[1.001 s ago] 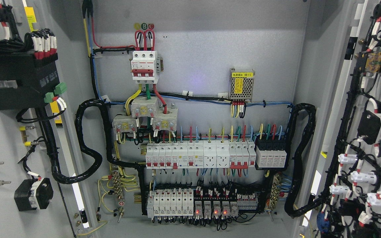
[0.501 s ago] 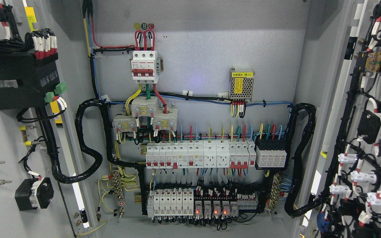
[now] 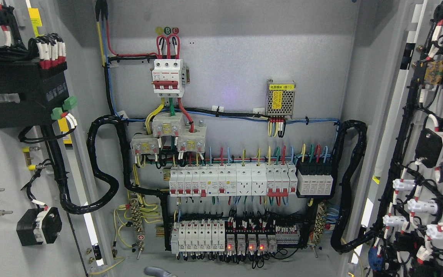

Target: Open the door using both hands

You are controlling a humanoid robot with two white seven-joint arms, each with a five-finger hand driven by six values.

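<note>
Both doors of the grey electrical cabinet stand swung wide. The left door (image 3: 2, 238) shows its inner face with a black module and wiring; the right door (image 3: 402, 96) shows its inner face with black cable bundles and white connectors. Between them the cabinet's back panel (image 3: 237, 57) is fully exposed. A small rounded grey tip of my right hand (image 3: 157, 271) pokes up at the bottom edge, left of the middle, below the lower breaker row and touching neither door. My left hand does not show.
On the back panel sit a red-and-white main breaker (image 3: 168, 76), a meshed power supply (image 3: 280, 98), two rows of breakers (image 3: 231, 181) and thick black conduit loops (image 3: 102, 169) on both sides. Red indicator lights (image 3: 244, 246) glow on the bottom row.
A grey tip of my right hand has come into view at the bottom edge. The doors and the cabinet's contents have stayed where they were.
</note>
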